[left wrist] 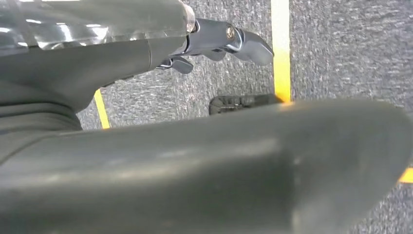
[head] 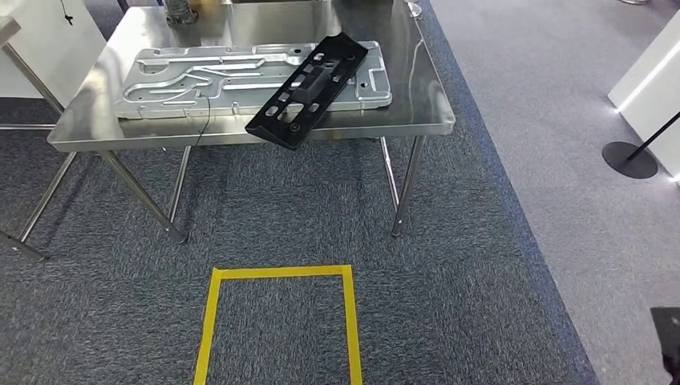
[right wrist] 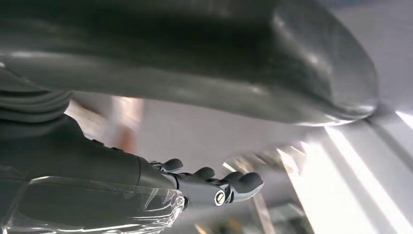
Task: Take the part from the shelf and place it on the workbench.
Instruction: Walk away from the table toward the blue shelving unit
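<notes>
On your head view the black part [head: 309, 88] already lies on the steel workbench [head: 88, 120]. It is a long, slotted bracket, set at a slant: its far end rests on the silver stamped panel [head: 200, 80] that lies flat along the tabletop, and its near end reaches the front edge of the workbench, seemingly a little past it. A thin dark cable [head: 206, 120] trails down over that same front edge, just beside the part's near end.

Neither hand touches the part. Your left wrist view shows the left hand [left wrist: 214, 41] hanging over grey carpet [left wrist: 341, 44]; the fingers [left wrist: 248, 45] are stretched out close beside one another with nothing between them and the thick thumb [left wrist: 209, 165] (which takes up much of that picture). Your right wrist view shows the right hand [right wrist: 214, 187] in much the same pose: fingers [right wrist: 246, 181] extended side by side, nothing in them, the thumb [right wrist: 195, 58] well apart from them. The background there is blurred, so you cannot tell what lies behind it.

On the carpet in front of the workbench, yellow tape [head: 281, 273] marks out 3 sides of a rectangle. A black round stand base [head: 629, 159] sits on the lighter floor at the right.
</notes>
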